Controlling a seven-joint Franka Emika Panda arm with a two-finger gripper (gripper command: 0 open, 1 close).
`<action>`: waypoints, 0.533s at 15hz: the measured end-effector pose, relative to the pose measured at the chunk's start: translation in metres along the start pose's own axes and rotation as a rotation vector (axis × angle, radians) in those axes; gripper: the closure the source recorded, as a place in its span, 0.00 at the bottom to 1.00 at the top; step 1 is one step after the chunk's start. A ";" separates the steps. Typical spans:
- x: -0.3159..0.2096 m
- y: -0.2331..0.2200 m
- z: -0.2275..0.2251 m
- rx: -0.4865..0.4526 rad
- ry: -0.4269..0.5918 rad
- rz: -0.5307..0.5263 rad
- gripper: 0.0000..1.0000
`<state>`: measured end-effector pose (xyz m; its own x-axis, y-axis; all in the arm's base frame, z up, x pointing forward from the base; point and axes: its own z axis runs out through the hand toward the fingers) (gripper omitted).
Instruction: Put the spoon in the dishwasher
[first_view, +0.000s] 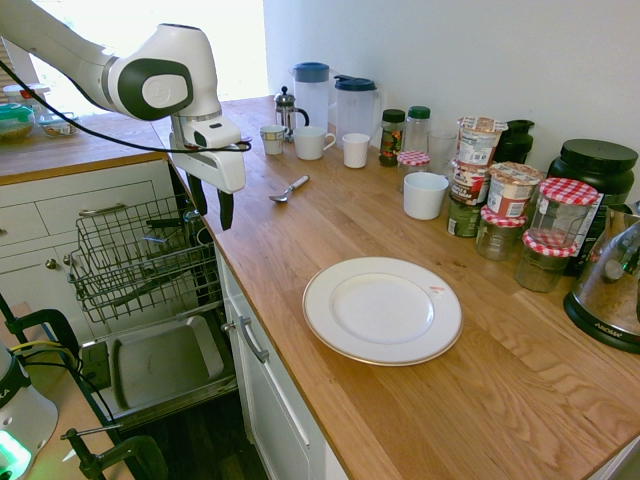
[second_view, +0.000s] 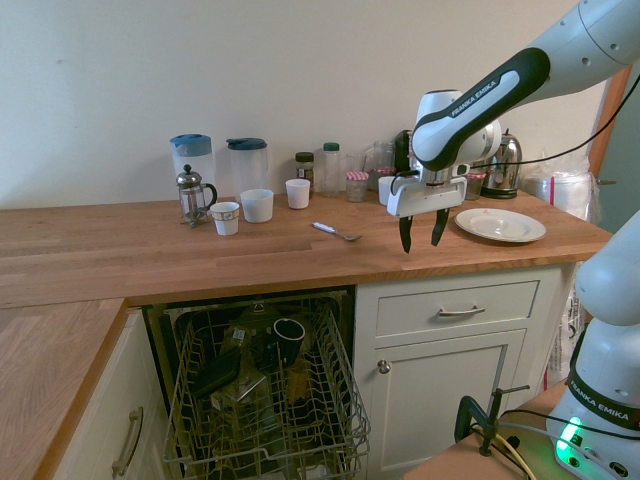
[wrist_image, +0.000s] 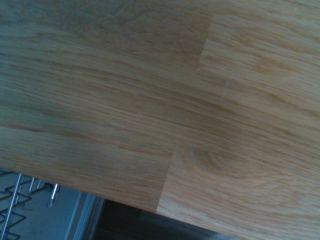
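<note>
**Spoon on the counter, gripper empty above the edge**

We read the first exterior view from left to right. At the far left the dishwasher (first_view: 150, 300) stood open, its wire rack (first_view: 140, 255) pulled out over the lowered door. Just right of it our gripper (first_view: 212, 208) hung above the front edge of the counter (first_view: 400, 400), its two dark fingers spread apart and holding nothing. The wrist view showed only bare wood and a corner of the rack below.

Further right and back, well apart from the gripper, the spoon (first_view: 288, 189) lay flat on the wood, bowl toward the counter's front, handle pointing toward the mugs (first_view: 312, 142). The plate (first_view: 382, 310) sat nearer the camera, clear of it.

We judged the spoon light, rigid and slick. Lying so low, it left little for the fingers to catch. We thought the slim handle near its middle the best hold, with the fingers closing across its width. A pinch near either end could tip or spin it. The rounded bowl looked likely to slip out.
</note>
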<state>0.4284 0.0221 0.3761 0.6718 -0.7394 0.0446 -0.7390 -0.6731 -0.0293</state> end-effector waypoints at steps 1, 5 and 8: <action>0.000 0.000 0.000 0.000 0.000 0.000 0.00; 0.005 -0.022 -0.019 -0.017 0.076 -0.026 0.00; 0.020 -0.062 -0.045 -0.021 0.146 -0.093 0.00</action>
<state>0.4859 0.0496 0.4236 0.7236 -0.6632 0.1911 -0.6761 -0.7368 0.0028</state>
